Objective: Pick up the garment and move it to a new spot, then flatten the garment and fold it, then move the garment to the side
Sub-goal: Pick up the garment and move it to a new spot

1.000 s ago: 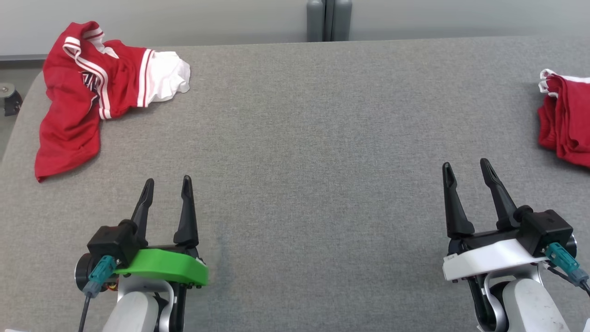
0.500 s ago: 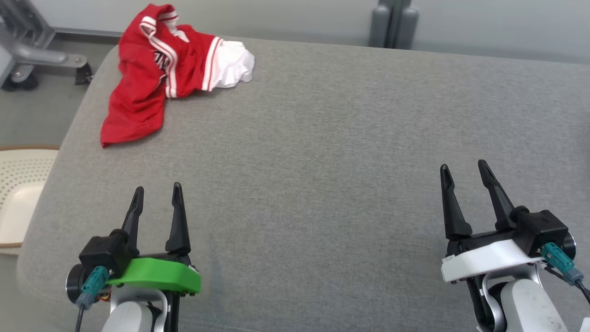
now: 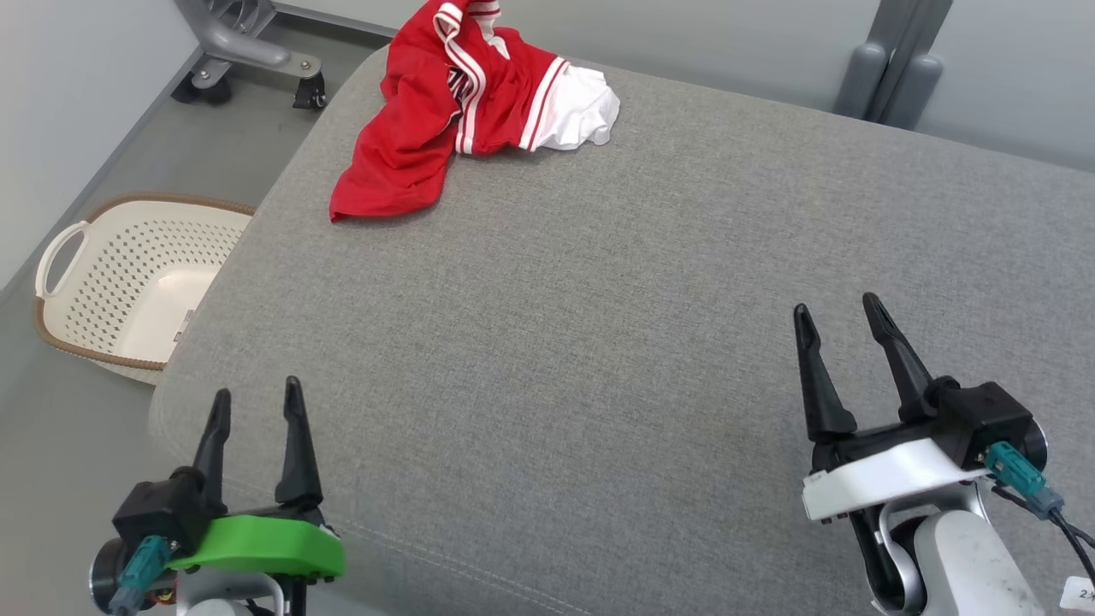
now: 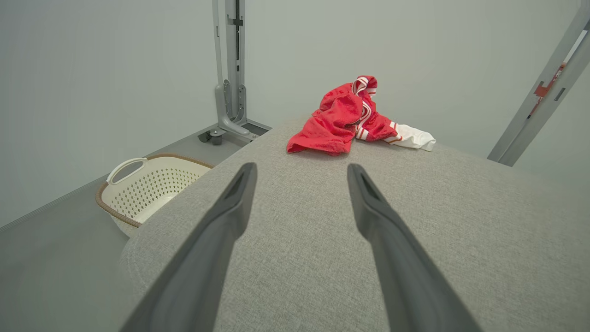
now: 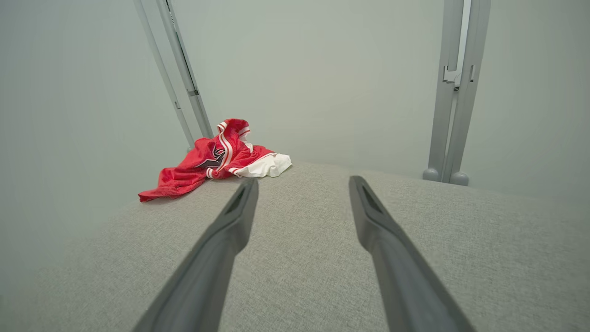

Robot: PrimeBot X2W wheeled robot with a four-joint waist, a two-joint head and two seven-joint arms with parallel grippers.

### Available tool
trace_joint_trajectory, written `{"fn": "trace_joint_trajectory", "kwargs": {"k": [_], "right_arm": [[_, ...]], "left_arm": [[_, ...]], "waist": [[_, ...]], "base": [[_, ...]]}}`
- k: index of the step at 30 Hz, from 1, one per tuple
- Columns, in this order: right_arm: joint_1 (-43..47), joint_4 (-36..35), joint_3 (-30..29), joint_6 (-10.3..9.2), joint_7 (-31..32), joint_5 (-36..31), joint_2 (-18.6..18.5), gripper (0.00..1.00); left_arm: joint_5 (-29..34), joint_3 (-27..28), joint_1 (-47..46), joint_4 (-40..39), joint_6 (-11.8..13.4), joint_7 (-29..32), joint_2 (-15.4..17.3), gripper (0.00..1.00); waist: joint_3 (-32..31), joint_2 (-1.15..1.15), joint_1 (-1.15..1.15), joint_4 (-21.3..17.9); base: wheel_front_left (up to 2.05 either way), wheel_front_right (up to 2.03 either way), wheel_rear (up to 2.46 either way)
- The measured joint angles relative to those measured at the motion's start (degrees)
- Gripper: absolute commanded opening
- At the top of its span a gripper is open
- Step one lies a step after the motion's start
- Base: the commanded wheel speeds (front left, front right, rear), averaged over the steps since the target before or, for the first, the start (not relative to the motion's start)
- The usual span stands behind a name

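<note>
A wide grey fabric-covered surface (image 3: 599, 342) with rounded corners takes up most of the room in front of the robot. The cloth on it looks coarse and even, with a faint seam running near the front edge. The garment (image 3: 462, 103) lies crumpled at the far left corner. It is red with white stripes and a white patch on its right side, and one red flap spreads toward the left edge. It is well apart from both tools.

The left tool (image 3: 257, 387) hangs over the near left corner of the surface, its two dark fingers spread apart with nothing between them. The right tool (image 3: 837, 304) sits over the near right part, fingers likewise apart and empty. Both point away toward the far side.

Down on the grey floor (image 3: 51, 445), just beside the left edge of the surface, stands a cream laundry basket (image 3: 128, 265) with a perforated wall and a brown rim. Behind the far left corner is a grey metal stand (image 3: 248, 51) on casters, and behind the far right a pair of grey posts (image 3: 890, 77) rises against the pale, bare wall (image 4: 69, 92).
</note>
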Motion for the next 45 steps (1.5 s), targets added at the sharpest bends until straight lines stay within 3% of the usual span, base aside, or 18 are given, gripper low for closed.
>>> {"fn": "trace_joint_trajectory", "kwargs": {"k": [4, 10, 18, 24, 31, 37, 43, 44, 45], "right_arm": [[-1.66, -0.77, 0.05, 0.00, 0.47, -0.60, 0.00, 1.00], [-4.07, -3.57, -0.41, 0.00, 2.10, -3.46, 0.00, 1.00], [-8.28, -9.51, -1.09, 0.00, 5.08, -7.89, 0.01, 1.00], [-9.42, -12.74, -1.60, 0.00, 6.42, -9.38, -0.04, 1.00], [-9.66, -15.97, -1.83, 0.00, 7.04, -9.77, -0.07, 1.00], [-9.68, -18.74, -2.13, 0.00, 7.34, -9.94, -0.08, 1.00], [-9.67, -19.08, -2.46, 0.00, 7.05, -9.98, -0.08, 1.00], [-9.68, -18.97, -2.47, 0.00, 7.00, -9.90, -0.08, 1.00], [-9.68, -18.83, -2.46, 0.00, 6.94, -9.79, -0.08, 1.00]], "left_arm": [[0.05, 1.72, -1.85, 0.07, 0.16, 0.37, 2.68, 1.00], [1.86, 3.98, -13.64, -0.13, -0.24, 4.39, 9.72, 1.00], [4.36, 3.44, -35.26, 7.73, -5.00, 13.76, 19.11, 1.00], [4.01, 2.59, -49.39, 17.13, -6.75, 19.54, 20.33, 1.00], [3.02, 0.96, -56.42, 27.49, -8.15, 25.25, 19.37, 1.00], [2.13, 0.77, -59.60, 34.59, -8.12, 26.24, 19.09, 1.00], [2.03, 1.14, -61.13, 39.69, -6.39, 26.57, 19.19, 1.00], [2.01, 1.16, -61.27, 40.31, -6.23, 26.38, 19.23, 0.78], [1.94, 1.16, -61.33, 41.03, -6.13, 26.16, 19.26, 0.39]], "waist": [[0.86, 0.00, 0.00, -0.14], [3.65, 0.00, 0.00, -1.83], [10.67, 0.00, 0.00, -6.25], [16.74, 0.00, 0.01, -10.03], [22.58, 0.00, 0.01, -15.08], [27.67, 0.00, 0.01, -19.24], [31.40, 0.00, 0.01, -21.61], [31.81, 0.00, 0.01, -21.98], [32.11, 0.00, 0.01, -22.35]], "base": [[0.00, 0.00, 0.00], [0.00, 0.00, 0.00], [0.00, 0.00, 0.00], [0.00, 0.00, 0.00], [0.00, 0.00, 0.00], [0.00, 0.00, 0.00], [0.00, 0.00, 0.00], [0.00, 0.00, 0.00], [0.00, 0.00, 0.00]]}}
